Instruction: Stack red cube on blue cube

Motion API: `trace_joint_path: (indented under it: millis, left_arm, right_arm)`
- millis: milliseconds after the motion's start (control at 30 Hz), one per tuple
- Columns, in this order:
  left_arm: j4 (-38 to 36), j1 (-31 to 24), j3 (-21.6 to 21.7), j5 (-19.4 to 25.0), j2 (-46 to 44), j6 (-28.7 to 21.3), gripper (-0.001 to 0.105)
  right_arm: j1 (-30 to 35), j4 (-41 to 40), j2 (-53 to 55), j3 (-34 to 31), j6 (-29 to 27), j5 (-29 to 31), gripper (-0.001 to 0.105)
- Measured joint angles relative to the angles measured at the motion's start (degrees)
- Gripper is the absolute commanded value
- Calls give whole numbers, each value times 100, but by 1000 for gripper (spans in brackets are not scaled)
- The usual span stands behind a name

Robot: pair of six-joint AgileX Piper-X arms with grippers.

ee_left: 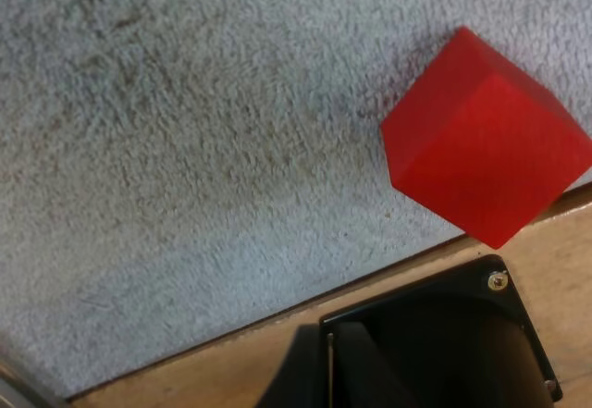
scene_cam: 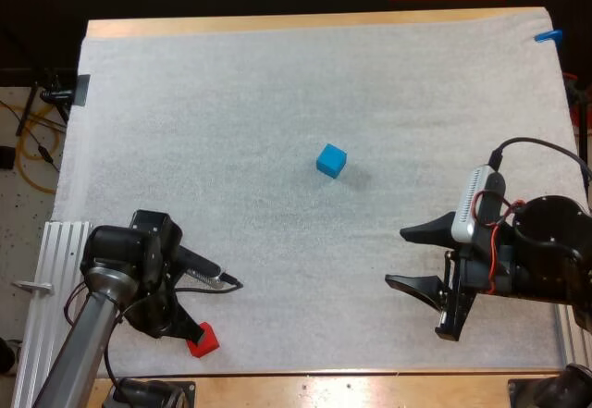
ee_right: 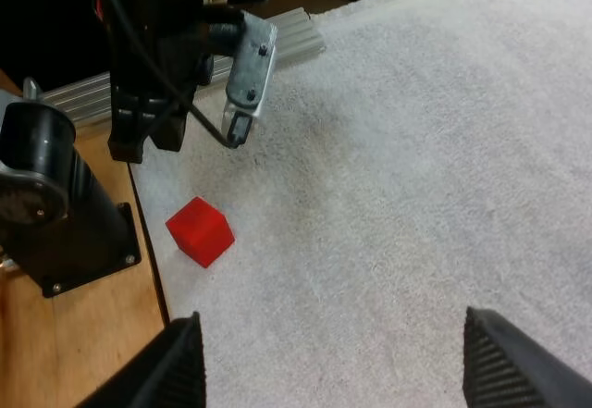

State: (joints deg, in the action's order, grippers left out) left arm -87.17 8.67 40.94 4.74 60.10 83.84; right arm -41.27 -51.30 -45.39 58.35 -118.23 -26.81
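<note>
A white mat (scene_cam: 277, 103) is spread on a wooden table (scene_cam: 370, 385) beneath the left end effector (scene_cam: 215, 311) and right end effector (scene_cam: 396, 258). Bare wood is seen at the mat's near edge; a ribbed metal rail (scene_cam: 65, 251) and pale floor (scene_cam: 18, 209) are seen beside the left one.

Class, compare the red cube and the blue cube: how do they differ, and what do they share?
Colour: the red cube is red, the blue cube blue. Place: the red cube sits at the near edge of the mat, the blue cube near its middle. Both rest flat on the mat, alike in shape.
</note>
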Motion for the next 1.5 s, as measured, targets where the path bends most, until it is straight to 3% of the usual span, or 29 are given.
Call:
trace_joint_path:
  millis: [267, 433, 600, 867, 1500]
  left_arm:
    - [-16, 31, -501, 13, 0, -612, 0]
    - [21, 534, -860, 219, 352, -890, 0]
    - [280, 860, -868, 379, 873, -914, 0]
    - [809, 859, -868, 387, 1332, -913, 0]
    - [1374, 863, -858, -604, 1335, -1036, 0]
  right_arm:
    - [0, 77, 0, 0, 0, 0, 58]
    - [0, 137, 0, 0, 0, 0, 58]
    - [0, 137, 0, 0, 0, 0, 58]
    - [0, 137, 0, 0, 0, 0, 58]
    - [0, 137, 0, 0, 0, 0, 58]
